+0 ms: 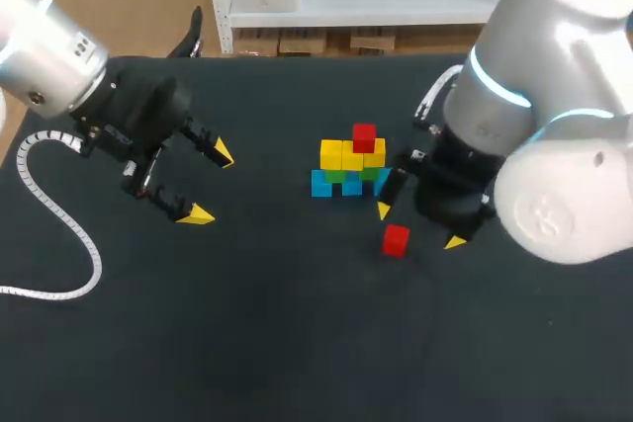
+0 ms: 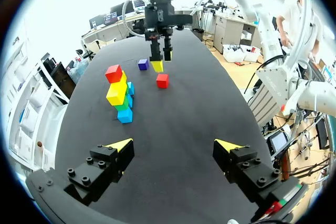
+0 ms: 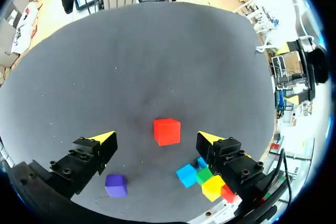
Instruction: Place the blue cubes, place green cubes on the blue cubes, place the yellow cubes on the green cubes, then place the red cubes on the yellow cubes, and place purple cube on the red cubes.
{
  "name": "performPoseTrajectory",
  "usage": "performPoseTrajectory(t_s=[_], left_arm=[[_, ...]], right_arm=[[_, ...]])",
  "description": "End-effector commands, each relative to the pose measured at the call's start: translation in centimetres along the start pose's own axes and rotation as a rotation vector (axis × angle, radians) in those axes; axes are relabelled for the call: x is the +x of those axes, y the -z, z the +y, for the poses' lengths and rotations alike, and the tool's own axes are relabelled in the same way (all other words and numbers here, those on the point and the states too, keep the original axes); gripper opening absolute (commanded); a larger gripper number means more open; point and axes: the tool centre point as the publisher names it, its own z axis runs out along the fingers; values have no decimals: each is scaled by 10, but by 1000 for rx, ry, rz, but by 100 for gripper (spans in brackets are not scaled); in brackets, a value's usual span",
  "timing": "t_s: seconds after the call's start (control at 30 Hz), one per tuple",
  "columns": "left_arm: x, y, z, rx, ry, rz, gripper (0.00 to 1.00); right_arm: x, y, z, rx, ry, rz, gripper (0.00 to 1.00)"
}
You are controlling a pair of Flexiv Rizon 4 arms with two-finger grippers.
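The cube stack stands upright, its rows running left to right. The right gripper hangs wide open and empty over the loose red cube. The left gripper is also open and empty.

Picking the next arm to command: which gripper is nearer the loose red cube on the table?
Right. The right gripper hangs over the loose red cube, fingers open either side of it. The left gripper sits far off, beyond the stack.

A table with a dark, matte, near-black top fills most of the head view, running up to a straight far edge. In both wrist views the same top spreads out as a broad charcoal sheet. Soft, even light falls on it, leaving only faint shadows.
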Motion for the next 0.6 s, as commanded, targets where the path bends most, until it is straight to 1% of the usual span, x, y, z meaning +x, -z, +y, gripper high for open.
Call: performPoseTrajectory(t_s=[0.03,0.27,0.4,0.6], left_arm=[[0,0,0,-1,-1,0,100],[0,0,0,-1,-1,0,100],[0,0,0,-1,-1,0,100],[0,0,0,-1,-1,0,100]], right_arm=[[1,-11,-7,-12,10,15,100],[8,-18,-10,-56,4,30,100],[12,-20,-12,-68,3,45,100],[13,-25,-14,-95,3,50,100]])
